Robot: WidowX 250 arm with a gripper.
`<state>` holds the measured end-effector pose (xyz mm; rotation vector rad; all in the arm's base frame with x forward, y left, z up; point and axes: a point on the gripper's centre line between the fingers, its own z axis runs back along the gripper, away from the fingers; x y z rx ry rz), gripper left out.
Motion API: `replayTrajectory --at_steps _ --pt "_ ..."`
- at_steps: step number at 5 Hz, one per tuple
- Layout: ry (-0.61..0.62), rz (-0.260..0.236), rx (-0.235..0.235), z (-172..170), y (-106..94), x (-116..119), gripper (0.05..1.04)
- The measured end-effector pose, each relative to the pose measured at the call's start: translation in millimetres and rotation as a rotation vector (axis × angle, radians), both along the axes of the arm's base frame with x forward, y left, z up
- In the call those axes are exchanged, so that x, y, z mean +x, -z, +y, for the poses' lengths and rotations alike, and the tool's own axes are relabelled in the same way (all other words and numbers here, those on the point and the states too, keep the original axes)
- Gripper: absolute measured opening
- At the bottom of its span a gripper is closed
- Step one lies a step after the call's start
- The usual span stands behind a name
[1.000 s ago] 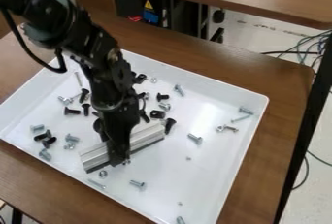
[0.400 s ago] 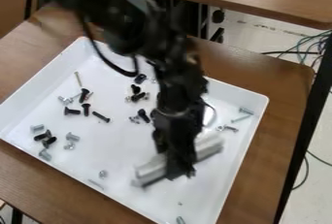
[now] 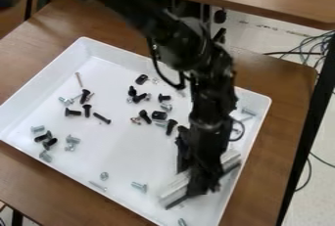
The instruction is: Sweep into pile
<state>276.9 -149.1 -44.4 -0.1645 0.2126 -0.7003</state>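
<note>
The claw (image 3: 204, 190) is clamped on a silver bar (image 3: 175, 187), apparently touching the floor of a white tray (image 3: 124, 154) scattered with screws (image 3: 101, 118).

From above, aslant onto tray (image 3: 111, 146) — seemingly near.

You're facing one white tray (image 3: 62, 167), one silver bar (image 3: 173, 191), two blocky black pieces (image 3: 159, 115), roughly eleven black screws (image 3: 101, 118), over dozen silver fasteners (image 3: 139, 187).
</note>
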Motion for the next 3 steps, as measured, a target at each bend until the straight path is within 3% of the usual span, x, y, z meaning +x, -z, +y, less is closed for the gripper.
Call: replayTrajectory --at_steps 3 --pt "-0.172 -0.027 -0.148 -14 1.6 75 0.364"
